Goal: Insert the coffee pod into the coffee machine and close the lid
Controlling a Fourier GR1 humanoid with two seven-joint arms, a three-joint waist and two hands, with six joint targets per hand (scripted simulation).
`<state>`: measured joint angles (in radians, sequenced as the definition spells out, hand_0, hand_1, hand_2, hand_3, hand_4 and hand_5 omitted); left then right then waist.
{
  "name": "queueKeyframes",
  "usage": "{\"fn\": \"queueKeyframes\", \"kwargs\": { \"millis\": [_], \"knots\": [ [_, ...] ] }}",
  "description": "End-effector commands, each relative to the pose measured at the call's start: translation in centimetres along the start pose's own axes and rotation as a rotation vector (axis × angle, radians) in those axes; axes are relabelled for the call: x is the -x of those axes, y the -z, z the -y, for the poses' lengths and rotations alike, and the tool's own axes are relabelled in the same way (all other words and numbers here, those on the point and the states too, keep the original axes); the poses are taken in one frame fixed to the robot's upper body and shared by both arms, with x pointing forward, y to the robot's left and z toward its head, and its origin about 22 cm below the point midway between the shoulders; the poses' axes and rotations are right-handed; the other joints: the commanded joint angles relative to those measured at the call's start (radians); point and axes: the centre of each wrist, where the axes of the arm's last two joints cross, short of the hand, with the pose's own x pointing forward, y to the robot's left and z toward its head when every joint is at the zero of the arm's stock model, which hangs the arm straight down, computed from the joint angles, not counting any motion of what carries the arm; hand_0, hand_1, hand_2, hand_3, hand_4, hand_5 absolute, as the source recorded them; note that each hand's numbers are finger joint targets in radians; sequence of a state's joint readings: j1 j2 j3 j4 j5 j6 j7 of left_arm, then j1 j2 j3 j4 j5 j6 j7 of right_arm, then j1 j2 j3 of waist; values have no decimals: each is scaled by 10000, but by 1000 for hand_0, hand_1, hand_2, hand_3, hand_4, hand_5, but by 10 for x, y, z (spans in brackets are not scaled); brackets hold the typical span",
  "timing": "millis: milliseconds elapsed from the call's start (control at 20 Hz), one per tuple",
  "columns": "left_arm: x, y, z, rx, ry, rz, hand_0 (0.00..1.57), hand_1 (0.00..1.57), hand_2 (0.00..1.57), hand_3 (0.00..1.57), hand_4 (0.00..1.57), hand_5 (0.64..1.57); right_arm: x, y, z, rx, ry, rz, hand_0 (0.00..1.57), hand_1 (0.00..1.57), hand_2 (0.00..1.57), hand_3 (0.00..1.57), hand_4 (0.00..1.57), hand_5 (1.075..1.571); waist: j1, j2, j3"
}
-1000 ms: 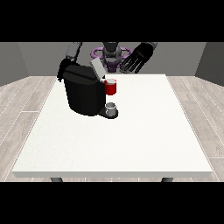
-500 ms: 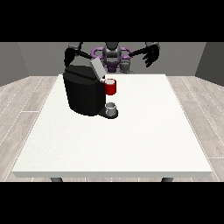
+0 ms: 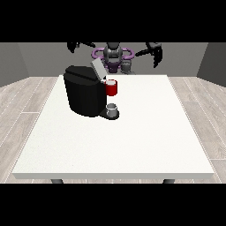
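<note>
Black boxy coffee machine (image 3: 87, 95) sits on the table's far-left part, grey lid flap (image 3: 97, 69) tilted up, so lid not closed yet. Red thing at the machine (image 3: 112, 87) by the spout; small grey thing (image 3: 113, 107) on the drip base, can't confirm it's the pod. My hand at the view's left (image 3: 76, 45) and hand at the view's right (image 3: 155, 52) are both raised well clear, holding nothing; finger spread I can't tell. Big white table (image 3: 145, 132), grey plank floor (image 3: 26, 95), grey walls.

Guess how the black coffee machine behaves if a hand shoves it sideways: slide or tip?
Probably slides rather than tips: the coffee machine is a squat, wide block standing flat on the smooth white table. It looks bulky, so likely heavy for a light push. Its raised lid flap sticks up at the top and would likely swing if pushed there.
</note>
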<state>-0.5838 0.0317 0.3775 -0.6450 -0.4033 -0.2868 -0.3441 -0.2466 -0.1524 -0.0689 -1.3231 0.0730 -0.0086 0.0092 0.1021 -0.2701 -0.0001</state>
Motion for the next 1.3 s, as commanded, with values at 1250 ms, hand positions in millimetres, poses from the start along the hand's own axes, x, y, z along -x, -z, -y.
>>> {"fn": "queueKeyframes", "kwargs": {
  "millis": [1250],
  "knots": [
    [-45, -61, -4, -172, -193, 1947, 0, 0, 0, 0, 349, 1571, -33, 71, 7, 40, 1409, -365, 0, 0, 0, 0, 0, 1571, 1194, 2249, 3]
  ]
}}
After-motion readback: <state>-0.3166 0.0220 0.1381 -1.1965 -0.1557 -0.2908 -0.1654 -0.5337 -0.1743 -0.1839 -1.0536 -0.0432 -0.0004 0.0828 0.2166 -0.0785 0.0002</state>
